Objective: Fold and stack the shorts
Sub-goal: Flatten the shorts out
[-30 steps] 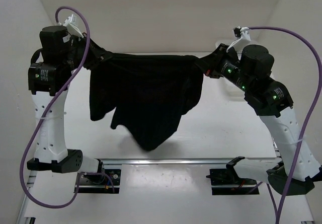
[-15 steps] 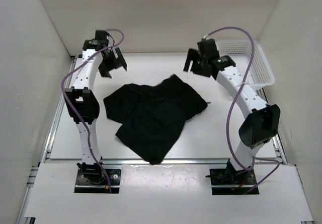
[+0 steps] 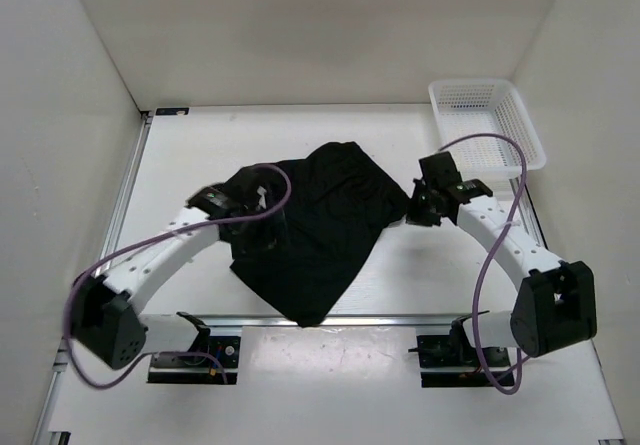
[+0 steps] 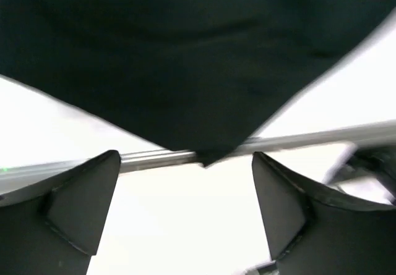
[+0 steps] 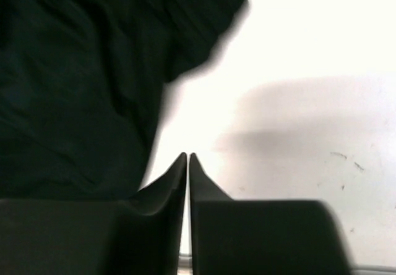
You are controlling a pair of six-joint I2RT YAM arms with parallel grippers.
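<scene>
Black shorts (image 3: 315, 230) lie rumpled just ahead of left gripper (image 4: 185, 157), fingers spread and empty, and ahead-left of right gripper (image 5: 187, 157), fingers pressed together on nothing; risk: pinching 2 overlapped layers drags a lopsided fold.

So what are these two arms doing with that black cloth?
Two robot arms are meant to fold a pair of black shorts. Right now the shorts lie rumpled and unfolded on the table, held by neither arm. The left tool is open at the shorts' left side; the right tool is shut on nothing, just off their right edge. A white basket sits far right.
</scene>
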